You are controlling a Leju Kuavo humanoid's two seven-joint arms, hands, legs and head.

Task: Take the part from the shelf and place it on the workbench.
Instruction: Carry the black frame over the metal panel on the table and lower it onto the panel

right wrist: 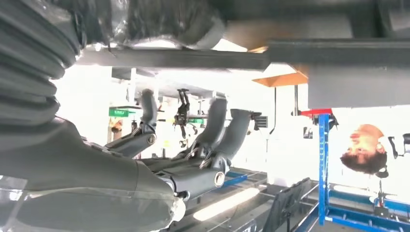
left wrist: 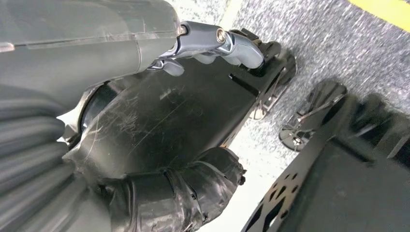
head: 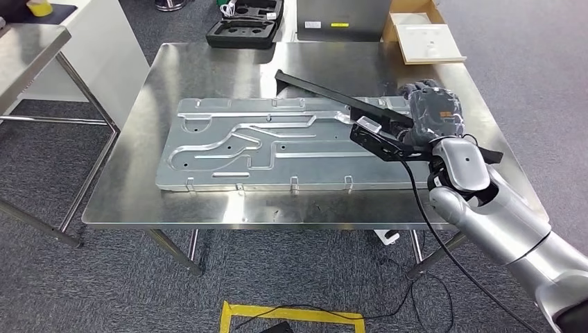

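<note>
over the workbench (head: 132, 180), the right hand (head: 433, 114) is beside a long black part (head: 333, 97), fingers open.

No words or numbers can be read here. A yellow label (head: 340, 25) and a white label (head: 313, 25) sit on the grey box (head: 343, 17) behind the table (head: 208, 76) — both too small to read.

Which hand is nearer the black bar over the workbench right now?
Right. The right hand is beside the black bar; the left hand hangs down by the floor.
</note>
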